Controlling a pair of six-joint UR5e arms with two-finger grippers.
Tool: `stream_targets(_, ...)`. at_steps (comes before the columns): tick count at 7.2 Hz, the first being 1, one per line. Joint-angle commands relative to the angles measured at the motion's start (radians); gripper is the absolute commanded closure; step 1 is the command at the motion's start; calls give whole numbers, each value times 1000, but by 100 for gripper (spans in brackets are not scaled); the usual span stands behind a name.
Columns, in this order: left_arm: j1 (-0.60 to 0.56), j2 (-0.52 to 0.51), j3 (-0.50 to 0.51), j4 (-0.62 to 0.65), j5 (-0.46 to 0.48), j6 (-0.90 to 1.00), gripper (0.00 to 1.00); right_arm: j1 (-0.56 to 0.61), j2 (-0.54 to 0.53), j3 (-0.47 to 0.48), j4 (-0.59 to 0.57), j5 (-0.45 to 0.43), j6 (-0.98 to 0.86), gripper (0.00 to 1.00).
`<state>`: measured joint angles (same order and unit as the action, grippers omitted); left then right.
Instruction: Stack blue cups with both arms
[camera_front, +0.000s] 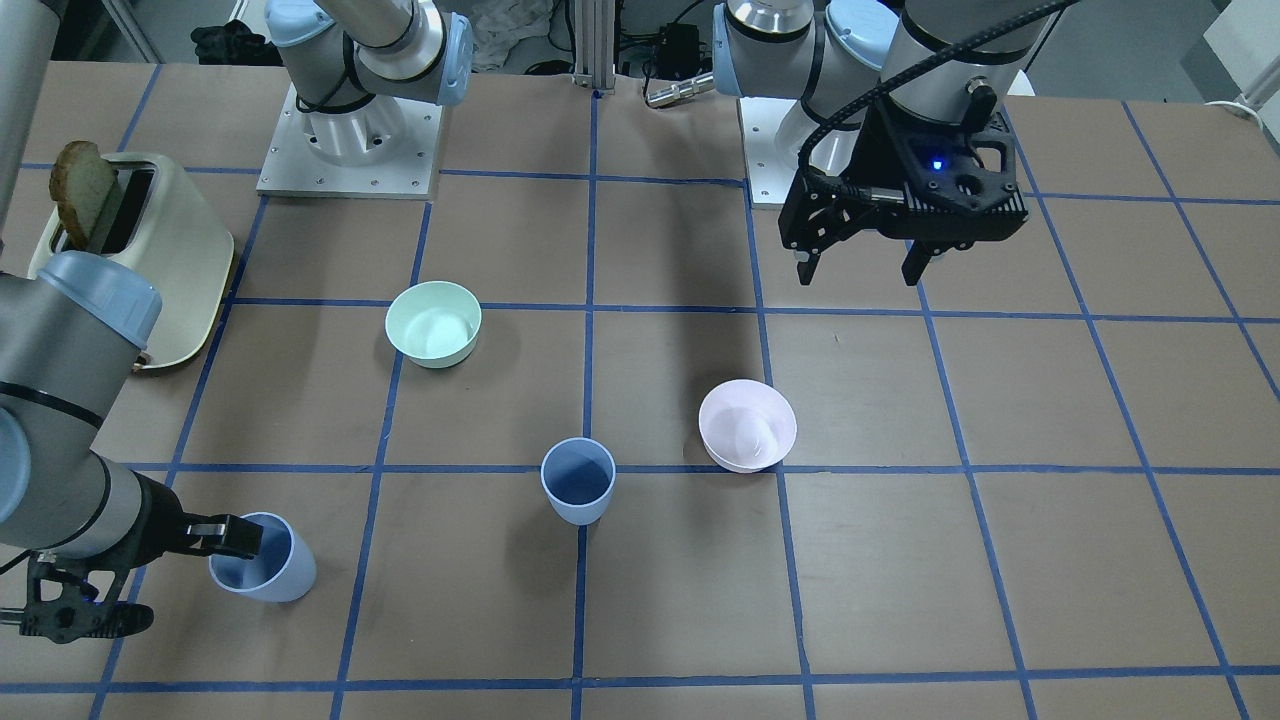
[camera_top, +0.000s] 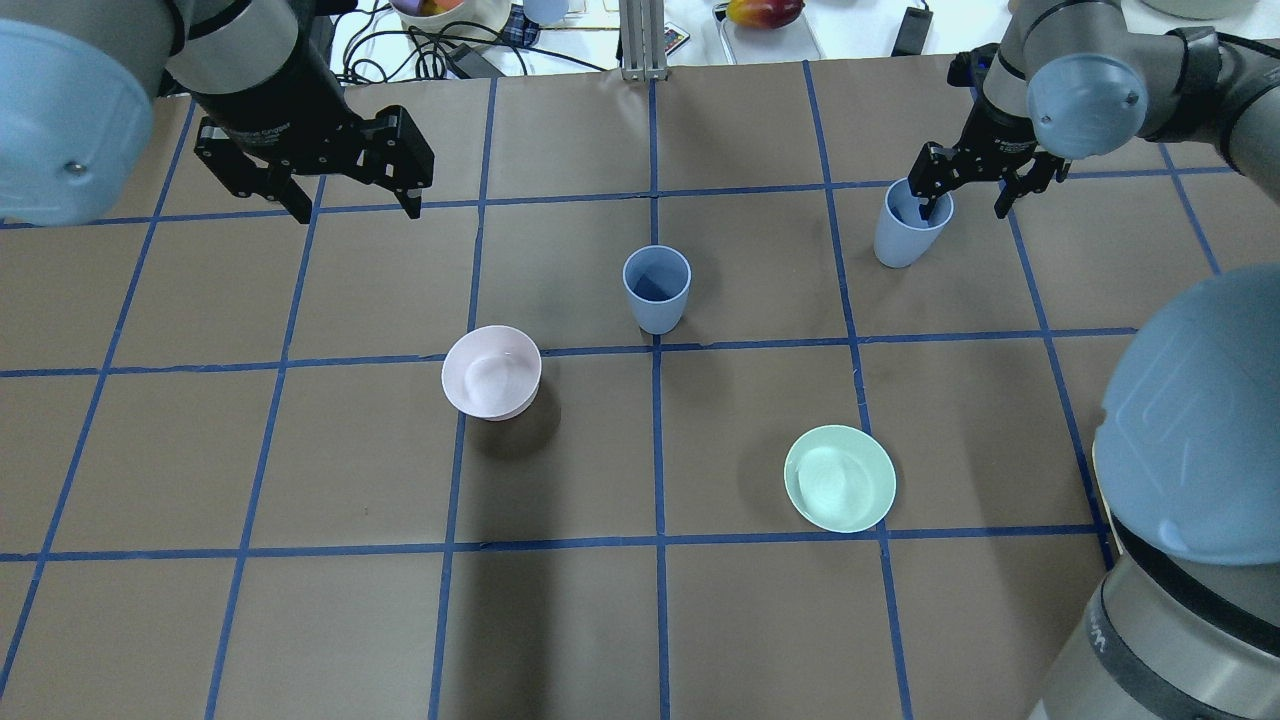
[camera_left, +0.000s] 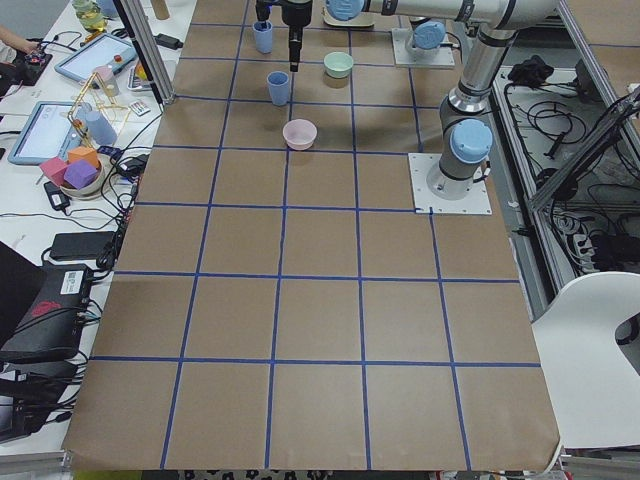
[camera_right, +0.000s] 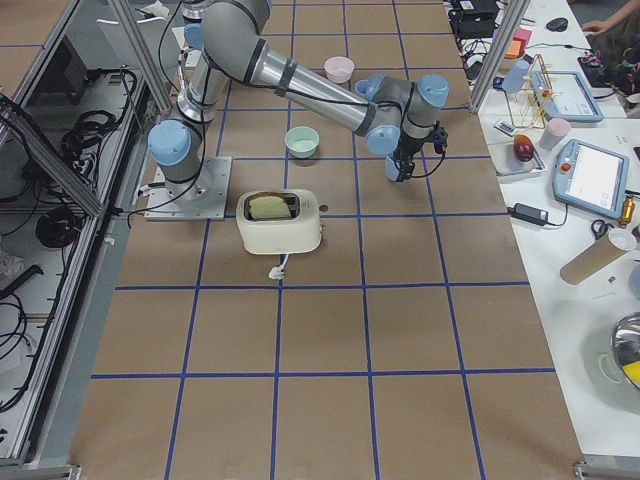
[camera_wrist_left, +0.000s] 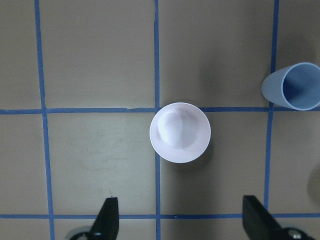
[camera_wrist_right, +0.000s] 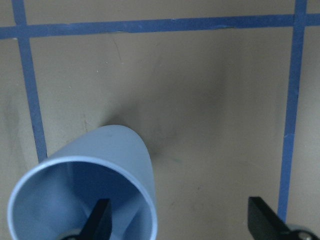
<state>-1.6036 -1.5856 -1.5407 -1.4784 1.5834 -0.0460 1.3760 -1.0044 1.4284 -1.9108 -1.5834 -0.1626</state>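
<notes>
As right hand (camera_top: 965, 212) straddles it, blue cup (camera_top: 903, 242) stands upright

We see bright, even overhead light; soft, faint shadows lie near the middle blue cup (camera_top: 656, 290); nothing looks blurred.

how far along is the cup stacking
Done: nothing; the centre blue cup and the outer blue cup stand apart. In hand: the right hand is open, one finger inside the outer blue cup's rim. The left hand hangs open and empty. Left: grip, lift, nest.
</notes>
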Motion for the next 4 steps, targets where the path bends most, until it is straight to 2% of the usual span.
stream_targets(1,34,7,2,26,-5,3,0,0,13,1,0,-1,2,56)
stream_targets(2,37,1,16,24,-3,1,0,0,13,1,1,-3,6,94)
stream_targets(3,37,-1,17,24,0,1,0,0,12,0,6,-1,17,100)
stream_targets(4,37,1,17,24,1,1,0,0,7,-5,4,-3,17,100)
